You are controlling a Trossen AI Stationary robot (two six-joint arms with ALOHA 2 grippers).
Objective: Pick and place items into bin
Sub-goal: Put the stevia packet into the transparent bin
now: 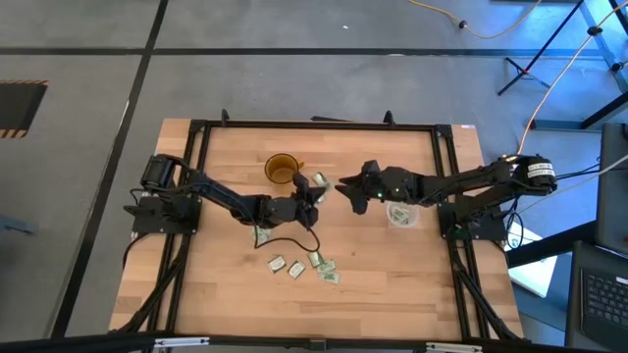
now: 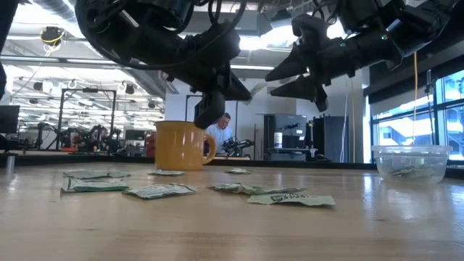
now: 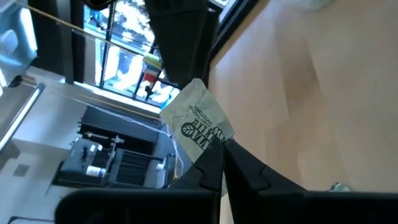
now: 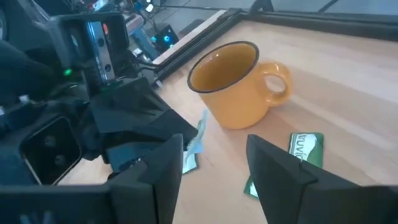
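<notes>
My left gripper (image 1: 312, 192) is shut on one pale green and white packet (image 3: 198, 121), held above the table just right of the amber cup (image 1: 283, 169). My right gripper (image 1: 345, 186) is open and empty. It faces the left gripper from the right, and the held packet (image 4: 198, 140) shows ahead of its fingers. The clear bin (image 1: 402, 214) stands on the table under the right arm, with packets inside (image 2: 406, 171). Several loose packets (image 1: 304, 265) lie flat on the wood nearer the front edge. My left gripper pinches the packet between its two fingers (image 3: 214, 171) at one end (image 3: 208, 149). The rest of the packet sticks out past the fingertips. The packet is lifted clear of the table (image 1: 320, 180).
The amber cup with a handle (image 2: 181, 145) stands close behind the left gripper. Another packet (image 1: 262, 235) lies under the left arm, and one (image 4: 305, 149) lies near the cup. A black frame (image 1: 314, 125) borders the table. People and equipment show in the room behind.
</notes>
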